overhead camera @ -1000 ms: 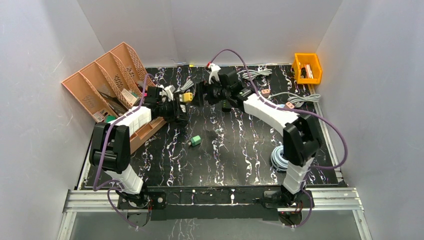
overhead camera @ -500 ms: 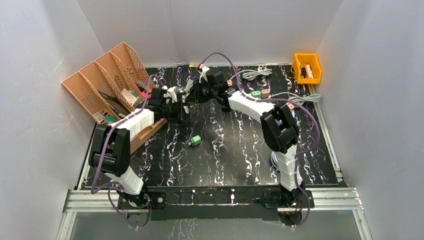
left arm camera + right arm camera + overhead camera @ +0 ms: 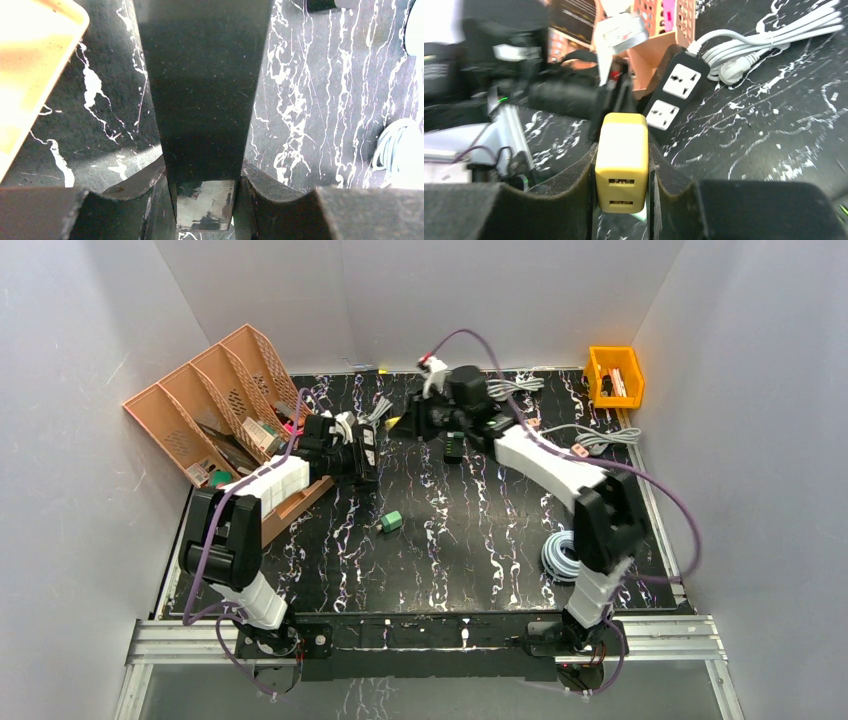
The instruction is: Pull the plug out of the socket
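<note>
Right pincer (image 3: 622, 162) is clamping the yellow charger plug (image 3: 621, 145) side to side, with the USB ports facing the wrist camera. Left pincer (image 3: 205, 172) is gripping the black power strip (image 3: 674, 95) across its body and holding it low by the tabletop (image 3: 450, 530), near the orange file rack (image 3: 262, 352). Both grasps are looking done: strip braced, plug held. Two sockets on the strip are showing empty just beside the plug. The plug's prong end is hiding behind its own body, but it's clear of the strip. From overhead the two pincers are sitting near each other but apart, which is showing the separation. What's remaining, as I'm reading it: carrying the plug away and putting it down.
</note>
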Controlling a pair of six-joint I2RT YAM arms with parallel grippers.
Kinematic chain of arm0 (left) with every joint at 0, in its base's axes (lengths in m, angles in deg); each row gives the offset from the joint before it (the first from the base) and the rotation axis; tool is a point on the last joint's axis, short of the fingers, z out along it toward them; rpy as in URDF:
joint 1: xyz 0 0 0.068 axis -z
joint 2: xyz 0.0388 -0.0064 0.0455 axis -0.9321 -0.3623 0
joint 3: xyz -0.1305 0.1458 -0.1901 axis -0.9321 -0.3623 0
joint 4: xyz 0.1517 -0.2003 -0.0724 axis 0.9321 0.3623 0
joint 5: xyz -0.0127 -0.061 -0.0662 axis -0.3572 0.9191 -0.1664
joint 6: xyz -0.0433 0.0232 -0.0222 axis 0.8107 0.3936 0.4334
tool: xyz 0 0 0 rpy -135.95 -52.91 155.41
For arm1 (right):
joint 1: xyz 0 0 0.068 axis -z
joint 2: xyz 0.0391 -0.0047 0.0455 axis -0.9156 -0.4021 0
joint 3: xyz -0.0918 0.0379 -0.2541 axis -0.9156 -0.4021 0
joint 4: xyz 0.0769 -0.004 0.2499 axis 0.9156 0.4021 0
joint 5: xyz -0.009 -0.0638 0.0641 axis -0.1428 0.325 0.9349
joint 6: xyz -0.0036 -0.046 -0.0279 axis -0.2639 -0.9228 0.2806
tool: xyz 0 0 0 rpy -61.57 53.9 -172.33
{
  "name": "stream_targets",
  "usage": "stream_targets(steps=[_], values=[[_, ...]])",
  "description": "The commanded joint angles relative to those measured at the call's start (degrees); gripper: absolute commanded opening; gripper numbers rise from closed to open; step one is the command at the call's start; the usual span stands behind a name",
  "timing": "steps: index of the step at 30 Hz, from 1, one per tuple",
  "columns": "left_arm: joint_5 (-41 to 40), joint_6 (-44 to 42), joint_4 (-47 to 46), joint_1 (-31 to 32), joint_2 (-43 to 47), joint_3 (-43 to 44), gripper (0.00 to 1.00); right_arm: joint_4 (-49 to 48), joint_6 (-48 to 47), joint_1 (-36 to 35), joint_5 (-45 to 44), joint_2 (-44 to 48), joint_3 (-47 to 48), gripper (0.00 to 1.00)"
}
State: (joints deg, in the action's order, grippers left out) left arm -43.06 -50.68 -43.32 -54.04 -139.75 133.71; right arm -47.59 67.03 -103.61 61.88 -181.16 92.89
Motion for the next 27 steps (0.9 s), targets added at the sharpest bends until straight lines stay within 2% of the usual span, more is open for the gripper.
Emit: stream_targets(steps=[1,5,8,14,19,21,24,26,27], values=[[-0.45,-0.4,-0.66,-0.47,-0.56,4.94,0.0,-6.3,2.23,7.87,8.03,16.38,-7.53,0.0],[2.85,-1.64,0.14,-0.42,-4.57,10.89,0.0,0.17,0.0,11.46,5.16,23.26,-13.76,0.0],[5.97,-2.6,4.87,-0.46,-11.21,20.97,0.0,2.16,0.09,11.88,3.96,27.06,-21.95,0.0],[4.53,0.56,8.27,-0.47,-25.14,39.51,0.0,3.32,3.41,11.71,6.21,32.61,-36.34,0.0],[-0.03,0.69,15.52,-1.57,-38.79,58.39,0.02,7.65,1.44,11.6,4.56,32.68,-39.6,0.0],[-0.67,0.78,17.83,-2.94,-41.75,62.39,0.06,11.29,-0.72,11.36,4.71,30.35,-38.24,0.0],[-2.03,0.67,18.91,-5.64,-42.55,62.48,0.13,12.39,-1.57,10.71,5.93,27.21,-38.55,0.0],[-4.15,0.05,18.96,-7.55,-41.23,60.52,0.27,12.68,-2.76,9.3,5.75,24.85,-38.65,0.0],[-5.35,-0.35,19.19,-8.41,-40.37,59.62,0.34,13.27,-3.44,8.45,4.98,23.57,-38.41,0.04]])
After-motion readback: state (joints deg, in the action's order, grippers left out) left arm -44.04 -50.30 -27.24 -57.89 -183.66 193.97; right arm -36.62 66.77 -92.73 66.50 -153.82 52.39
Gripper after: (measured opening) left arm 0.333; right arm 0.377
